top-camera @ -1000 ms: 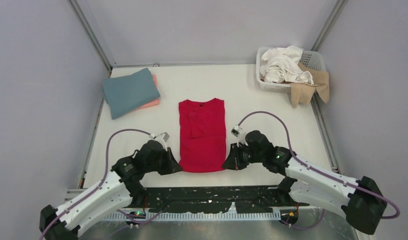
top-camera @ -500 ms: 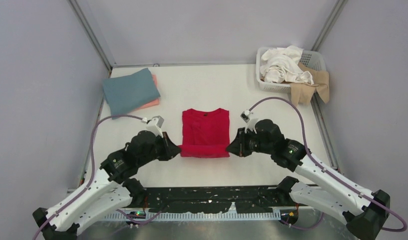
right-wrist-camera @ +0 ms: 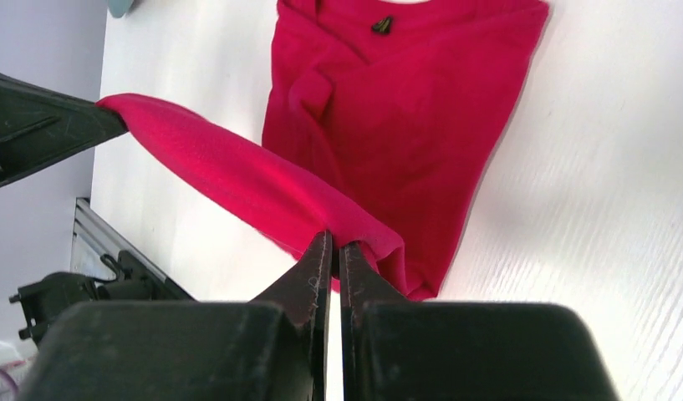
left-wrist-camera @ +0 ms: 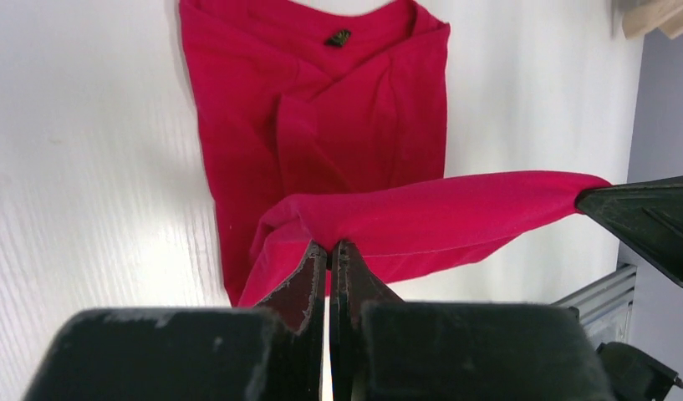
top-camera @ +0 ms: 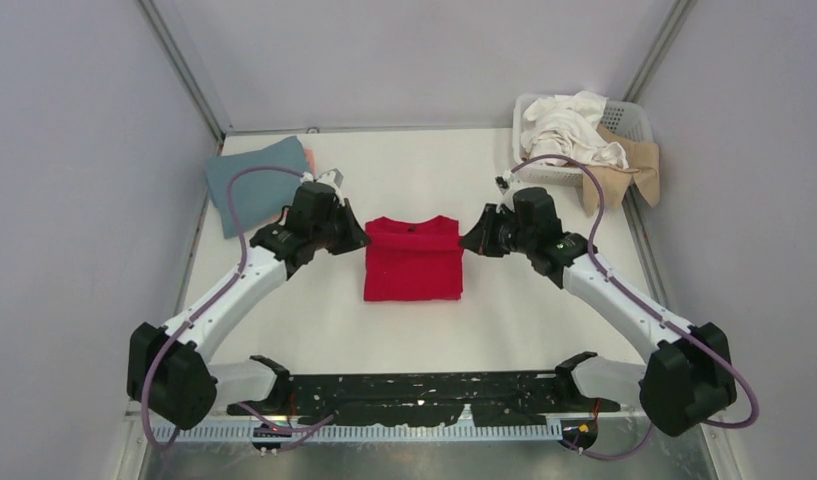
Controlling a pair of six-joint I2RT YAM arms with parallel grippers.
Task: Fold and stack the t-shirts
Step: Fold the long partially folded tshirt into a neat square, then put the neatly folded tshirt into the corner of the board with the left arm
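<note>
The left gripper [top-camera: 359,240] [left-wrist-camera: 329,248] has its jaws pressed together on the left corner of the red shirt [top-camera: 414,265] [left-wrist-camera: 321,100] and holds that corner up off the table [top-camera: 414,170]. Behind this arm, at the table's far left, a folded teal shirt [top-camera: 264,195] lies on a pink shirt [top-camera: 310,157], of which only an edge shows.

The red shirt is in the middle of the table, folded narrow. Its collar end lies flat, with a small dark label at the neck. Its other end is doubled over and raised, and the lifted edge stretches as a band between the two grippers.

The right gripper [top-camera: 467,243] [right-wrist-camera: 333,240] pinches the right corner of that same edge, fingers tight together on the cloth.

At the far right stands a white basket [top-camera: 634,115]. It holds a crumpled white shirt [top-camera: 564,130], and a tan shirt [top-camera: 619,175] hangs over its front wall onto the table.
</note>
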